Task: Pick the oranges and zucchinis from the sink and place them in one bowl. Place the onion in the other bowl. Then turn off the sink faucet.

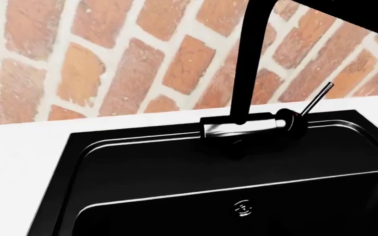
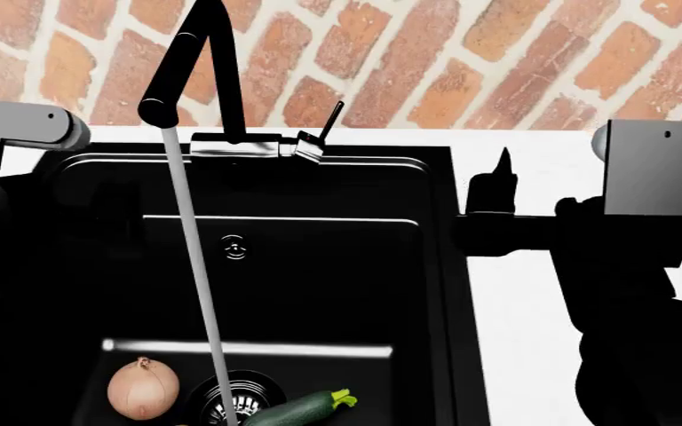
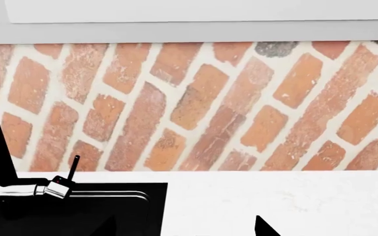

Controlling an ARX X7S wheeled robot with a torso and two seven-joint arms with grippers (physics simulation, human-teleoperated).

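Note:
The black sink (image 2: 317,186) fills the head view. At its bottom lie the pale onion (image 2: 143,388) and, beside the round drain (image 2: 234,399), a dark green zucchini (image 2: 299,410). Water runs from the dark sink faucet (image 2: 199,62) down to the drain, and its thin lever (image 2: 330,120) is tilted up. My right gripper (image 2: 469,182) is open over the sink's right rim, with one fingertip (image 2: 503,169) above the white counter. The left arm (image 2: 21,124) reaches over the sink's left side, its gripper lost against the black basin. Oranges and both bowls are out of view.
A brick wall (image 2: 460,53) stands behind the white counter (image 2: 531,355). The faucet (image 1: 248,59) and its lever (image 1: 317,98) are close ahead in the left wrist view. In the right wrist view the lever (image 3: 74,167) sits far to one side of the right gripper (image 3: 183,231).

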